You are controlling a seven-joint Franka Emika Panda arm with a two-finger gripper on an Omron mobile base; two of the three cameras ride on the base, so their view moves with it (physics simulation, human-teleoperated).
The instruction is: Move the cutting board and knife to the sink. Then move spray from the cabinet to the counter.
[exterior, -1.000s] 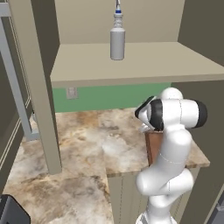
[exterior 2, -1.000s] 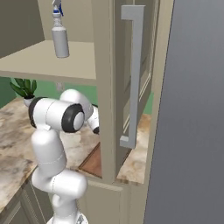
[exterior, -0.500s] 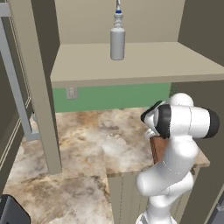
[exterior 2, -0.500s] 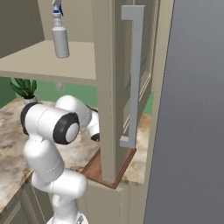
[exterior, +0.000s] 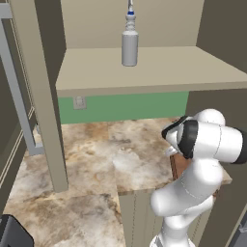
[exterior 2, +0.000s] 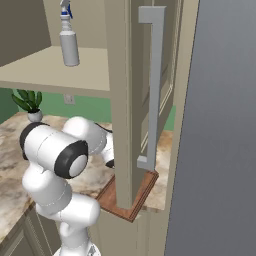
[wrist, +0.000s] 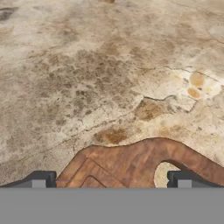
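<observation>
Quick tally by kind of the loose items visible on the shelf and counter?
Spray bottle: 1, upright on the cabinet shelf
Cutting board: 1, flat on the counter
Potted plant: 1, at the counter's back
Total: 3

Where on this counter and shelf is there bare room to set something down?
The counter lies bare between the open cabinet door on its left and the cutting board at its right end. The shelf is bare right of the spray. Crowding: the board's corner, under the open gripper.
</observation>
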